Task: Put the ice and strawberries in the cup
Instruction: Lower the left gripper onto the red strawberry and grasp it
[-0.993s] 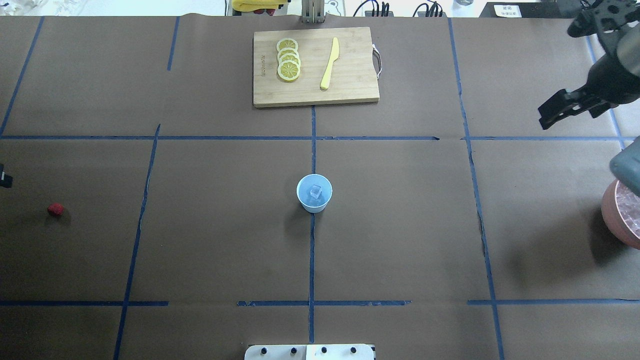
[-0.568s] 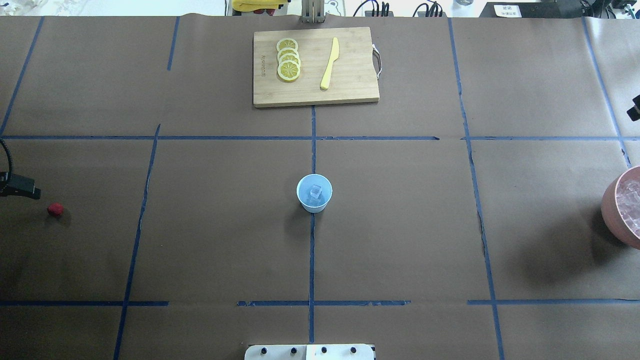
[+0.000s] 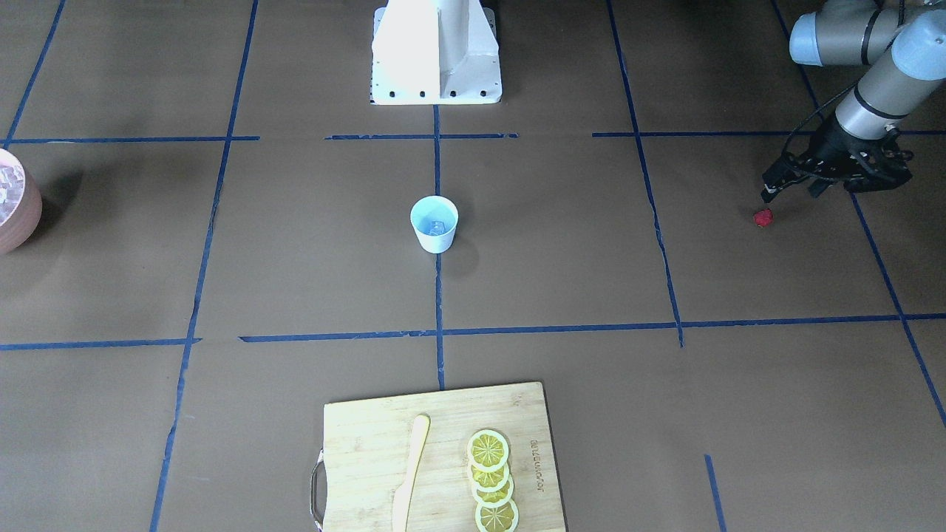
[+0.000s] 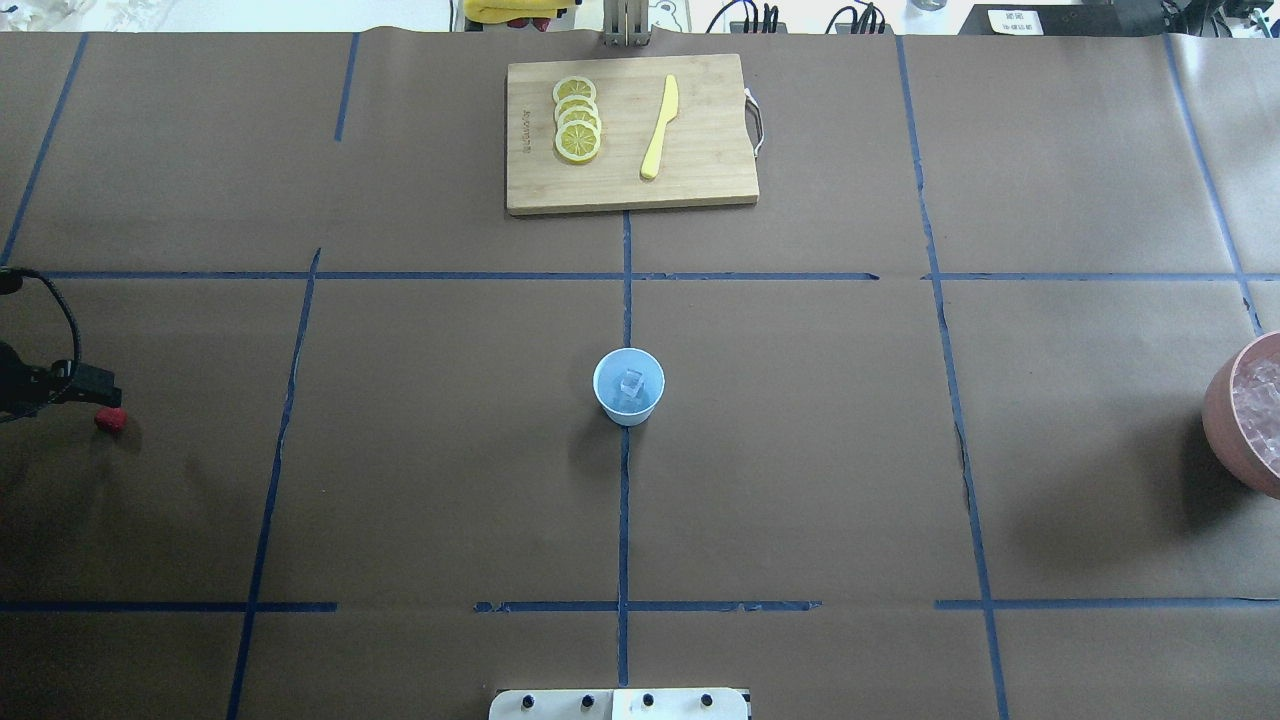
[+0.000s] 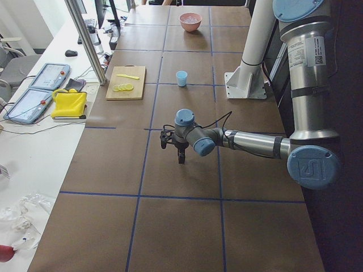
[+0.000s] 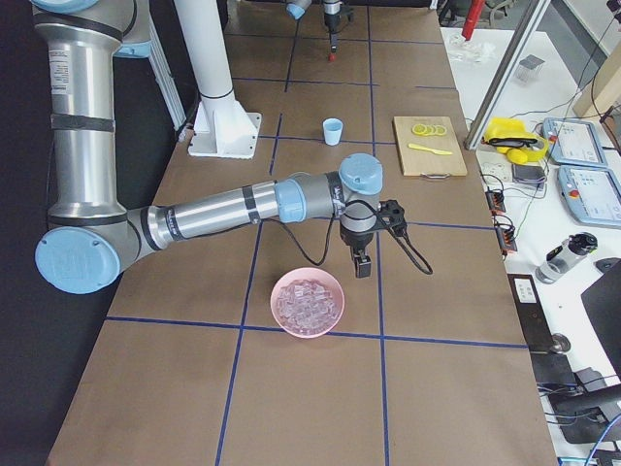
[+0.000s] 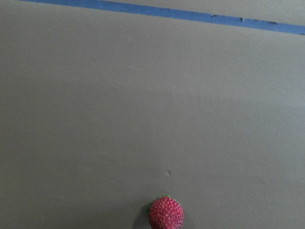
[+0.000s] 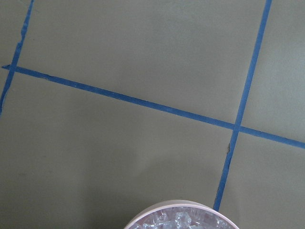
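- Brown paper-covered bench point(image 4: 800, 450): right gripper point(image 6: 362, 263) has backed off beside the pink bowl point(image 6: 275, 309); can't tell if it's clenched.
- Left gripper point(image 3: 789, 194) just slid in, jaws look spread, empty.
- Pale blue tapered cup point(image 4: 627, 416), mid-bench, already holds a clear ice cube point(image 4: 631, 382).
- Tiny red strawberry point(image 4: 111, 419) sits just beside the left gripper, so berry's next I reckon.

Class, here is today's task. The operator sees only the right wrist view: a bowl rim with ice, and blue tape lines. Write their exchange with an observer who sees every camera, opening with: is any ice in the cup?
Observer: Yes, one ice cube sits inside the cup.
Operator: And the strawberry?
Observer: The strawberry lies on the table, far out on the robot's left side, not in the cup.
Operator: Is an arm near it?
Observer: The left tool hangs close by it, open.
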`<state>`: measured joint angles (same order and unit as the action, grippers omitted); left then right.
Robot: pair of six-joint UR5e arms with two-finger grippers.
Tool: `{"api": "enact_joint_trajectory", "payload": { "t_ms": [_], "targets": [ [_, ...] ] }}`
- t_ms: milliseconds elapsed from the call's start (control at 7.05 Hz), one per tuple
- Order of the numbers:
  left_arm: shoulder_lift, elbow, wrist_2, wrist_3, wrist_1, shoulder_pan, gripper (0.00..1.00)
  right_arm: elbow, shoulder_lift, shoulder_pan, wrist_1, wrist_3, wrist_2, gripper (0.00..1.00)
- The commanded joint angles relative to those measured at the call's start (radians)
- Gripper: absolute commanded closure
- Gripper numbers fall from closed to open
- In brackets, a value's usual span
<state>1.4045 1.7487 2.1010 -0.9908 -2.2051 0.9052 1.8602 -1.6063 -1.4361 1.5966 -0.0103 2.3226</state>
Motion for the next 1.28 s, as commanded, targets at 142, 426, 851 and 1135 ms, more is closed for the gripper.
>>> {"api": "enact_joint_trajectory", "payload": {
  "t_ms": [142, 426, 851, 1135],
  "targets": [
    [0.046, -0.057, -0.013, -0.006, -0.016, -0.02, 0.0, -0.019, -0.02, -0.007, -0.024, -0.005, 0.011, 0.01],
    [0.048, -0.06, -0.013, -0.014, -0.018, -0.029, 0.0, -0.019, -0.02, -0.007, -0.024, -0.005, 0.014, 0.01],
    [0.044, -0.061, -0.012, -0.017, -0.016, -0.043, 0.01, -0.019, -0.015, -0.007, -0.024, -0.007, 0.014, 0.01],
    [0.044, -0.061, -0.012, -0.034, -0.018, -0.048, 0.12, -0.019, -0.012, -0.007, -0.024, -0.007, 0.014, 0.01]
  ]
}}
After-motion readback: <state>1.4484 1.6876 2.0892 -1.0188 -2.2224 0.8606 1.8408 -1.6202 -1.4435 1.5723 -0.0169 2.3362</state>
